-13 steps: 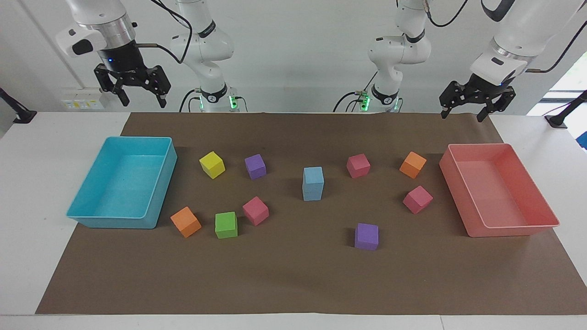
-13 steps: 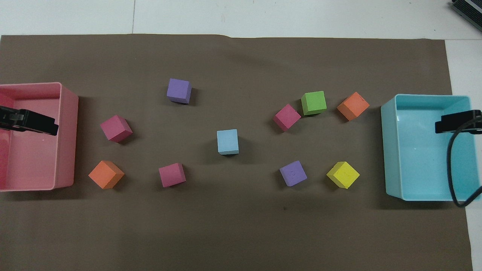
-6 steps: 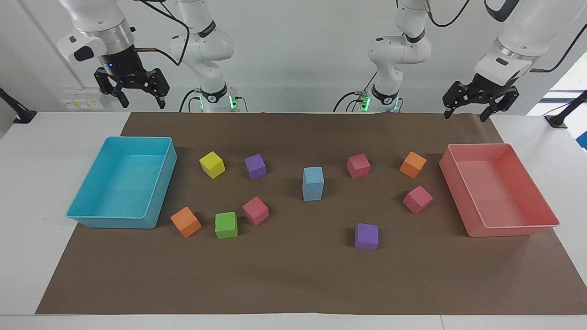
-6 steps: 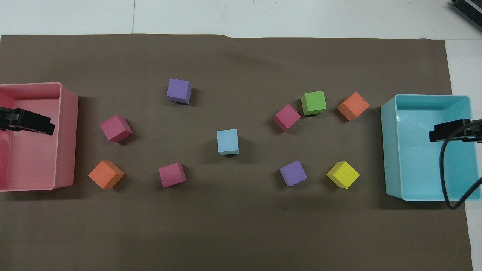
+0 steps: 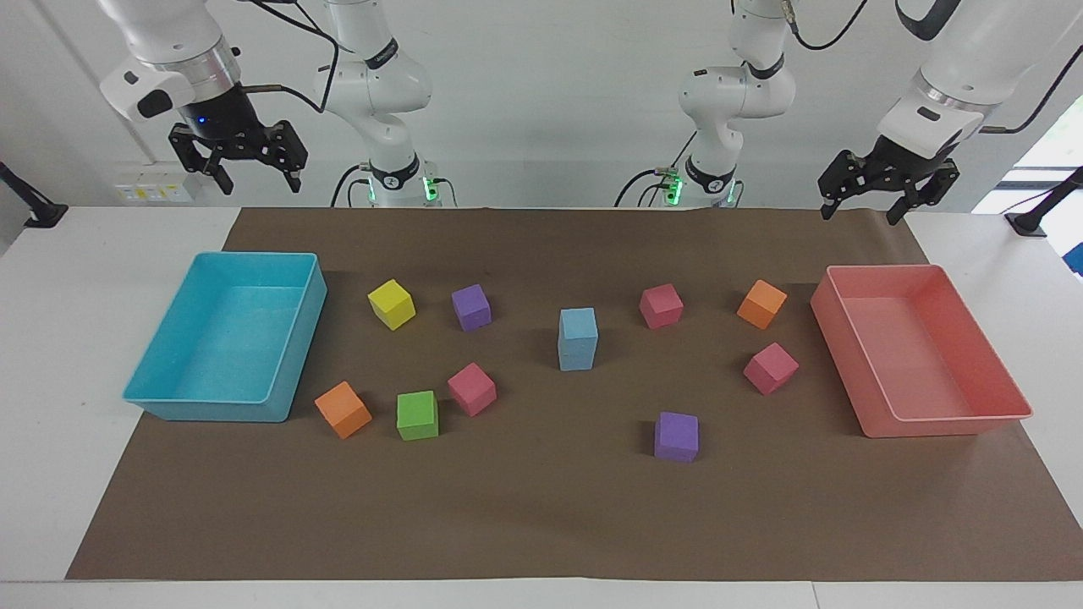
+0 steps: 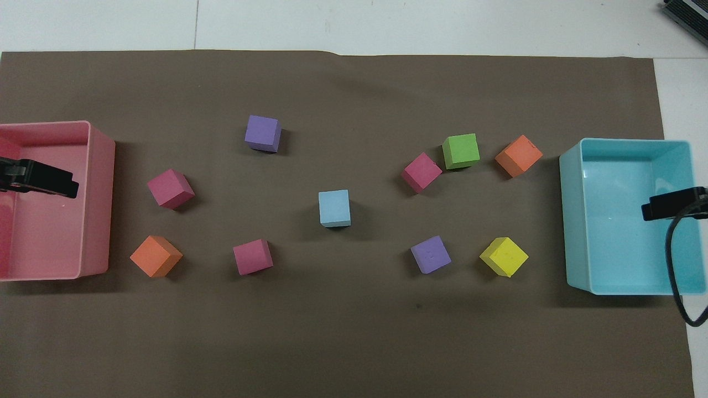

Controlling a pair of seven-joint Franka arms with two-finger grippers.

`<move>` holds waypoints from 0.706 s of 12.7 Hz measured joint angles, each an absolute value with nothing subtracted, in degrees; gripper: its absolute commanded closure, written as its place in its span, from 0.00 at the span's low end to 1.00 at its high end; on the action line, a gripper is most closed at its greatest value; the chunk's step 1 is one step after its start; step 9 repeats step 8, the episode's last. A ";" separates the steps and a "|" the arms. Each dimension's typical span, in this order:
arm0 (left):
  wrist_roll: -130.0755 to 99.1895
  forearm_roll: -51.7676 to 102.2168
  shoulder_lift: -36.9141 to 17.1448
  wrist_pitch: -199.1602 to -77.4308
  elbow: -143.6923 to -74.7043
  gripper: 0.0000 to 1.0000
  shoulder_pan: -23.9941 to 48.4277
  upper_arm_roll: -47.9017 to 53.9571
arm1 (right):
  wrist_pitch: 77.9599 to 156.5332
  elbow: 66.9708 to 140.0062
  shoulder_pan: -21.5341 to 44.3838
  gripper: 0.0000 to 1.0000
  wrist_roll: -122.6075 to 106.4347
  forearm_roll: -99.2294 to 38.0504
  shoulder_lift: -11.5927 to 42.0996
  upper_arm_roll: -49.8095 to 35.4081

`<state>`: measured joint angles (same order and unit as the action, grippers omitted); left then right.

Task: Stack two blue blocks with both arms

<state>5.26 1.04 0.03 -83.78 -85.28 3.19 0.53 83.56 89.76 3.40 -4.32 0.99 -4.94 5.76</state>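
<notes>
The turquoise tray (image 5: 298,331), smooth-walled and rectangular with rounded corners, sat at the right arm's end of the brown paper mat (image 5: 541,516). Above its robot-side end hung the right gripper (image 5: 250,181), fingers spread and holding nothing. Matte, square-edged cubes lay scattered between the trays (yellow, purple, orange, green, pink). At the middle of the mat the two blue blocks (image 5: 578,339) stood one on the other, a seam between them plain in the facing view; from overhead the pair read as a single cube (image 6: 334,207). The pink tray (image 5: 964,416) lay at the left arm's end, the left gripper (image 5: 860,214) raised near it, likewise spread and empty. The mat covered a white table (image 5: 76,254) before a pale wall.
</notes>
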 measured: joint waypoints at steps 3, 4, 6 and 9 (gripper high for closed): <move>5.25 1.04 0.03 -83.78 -85.28 0.00 3.18 0.50 | 84.38 90.00 3.47 0.00 -4.32 1.22 -4.94 5.63; 5.24 1.04 0.03 -83.78 -85.28 0.00 3.18 0.49 | 84.38 90.01 3.55 0.00 -4.32 1.24 -4.94 5.60; 5.18 1.04 0.03 -83.78 -85.28 0.00 3.18 0.46 | 84.38 90.01 3.60 0.00 -4.32 1.27 -4.94 5.55; 5.14 1.04 0.03 -83.78 -85.28 0.00 3.17 0.45 | 84.38 90.01 3.60 0.00 -4.32 1.29 -4.94 5.55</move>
